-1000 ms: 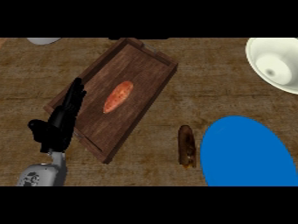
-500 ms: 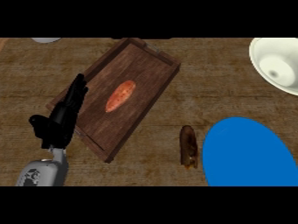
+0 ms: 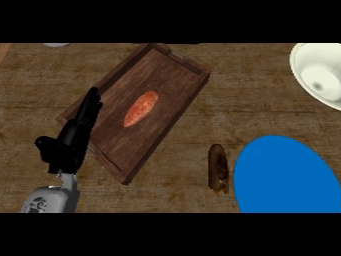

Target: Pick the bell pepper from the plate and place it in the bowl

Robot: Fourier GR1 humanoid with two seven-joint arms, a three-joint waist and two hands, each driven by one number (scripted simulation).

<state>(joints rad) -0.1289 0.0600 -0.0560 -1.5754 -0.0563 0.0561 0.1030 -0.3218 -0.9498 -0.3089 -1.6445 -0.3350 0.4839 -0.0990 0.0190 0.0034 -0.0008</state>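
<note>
A blue plate (image 3: 287, 177) lies at the lower right with nothing showing on it. Just left of it, a brown elongated thing (image 3: 217, 169) rests on the counter. The white bowl (image 3: 328, 75) stands at the upper right, partly cut off by the edge. An orange-red oblong item (image 3: 140, 108) lies in the middle of a wooden tray (image 3: 165, 75). No plainly recognisable bell pepper shows. My left hand (image 3: 69, 142) is open at the tray's left edge, fingers straight and pointing up along the rim, holding nothing. My right hand is out of view.
The wooden tray sits tilted across the middle of the brown counter. A pale grey object (image 3: 55, 44) peeks in at the top left. Bare counter runs between the tray and the bowl.
The whole scene has slid slightly to the right in the view. My left hand keeps the same open pose beside the tray.
</note>
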